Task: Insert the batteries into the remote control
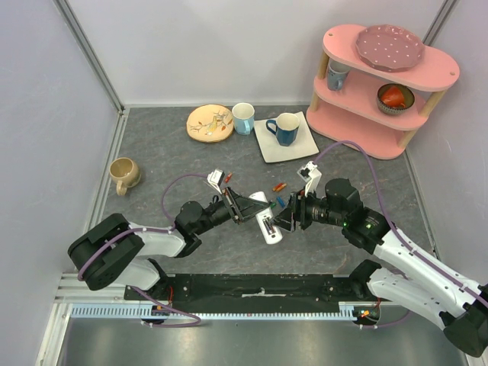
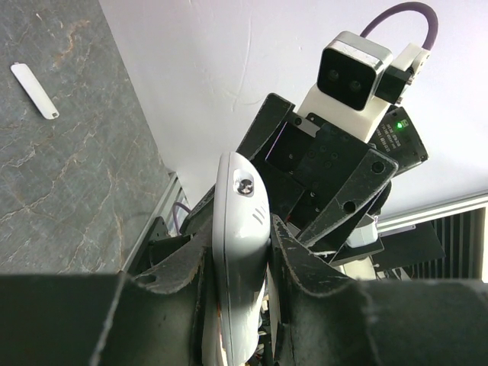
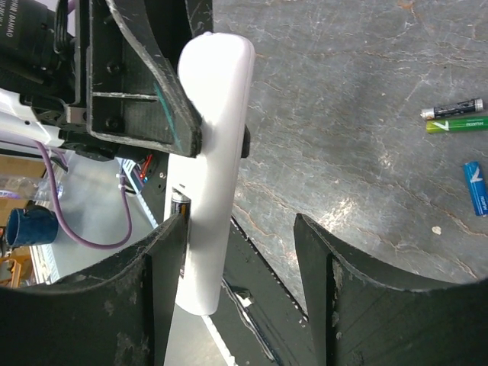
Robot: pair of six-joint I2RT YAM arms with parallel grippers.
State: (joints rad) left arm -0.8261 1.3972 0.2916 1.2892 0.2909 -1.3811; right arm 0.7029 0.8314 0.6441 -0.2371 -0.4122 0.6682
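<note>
My left gripper [image 1: 252, 207] [image 2: 244, 252] is shut on the white remote control [image 1: 268, 226] [image 2: 238, 252] and holds it above the table. In the right wrist view the remote [image 3: 217, 137] stands on end with a dark battery [image 3: 179, 204] in its recess. My right gripper [image 1: 284, 219] [image 3: 238, 229] is open, and its left finger [image 3: 164, 259] lies against the remote by that battery. A dark battery [image 3: 454, 109], a green one [image 3: 456, 124] and a blue one [image 3: 475, 187] lie on the table. A red-orange battery [image 1: 280, 186] lies behind the grippers.
A small white cover piece [image 2: 34, 90] lies on the table. A tan mug [image 1: 123, 174], a patterned plate [image 1: 210, 123], a light cup [image 1: 243, 117] and a white tray [image 1: 299, 142] with a blue mug stand at the back. A pink shelf [image 1: 381, 122] is at the back right.
</note>
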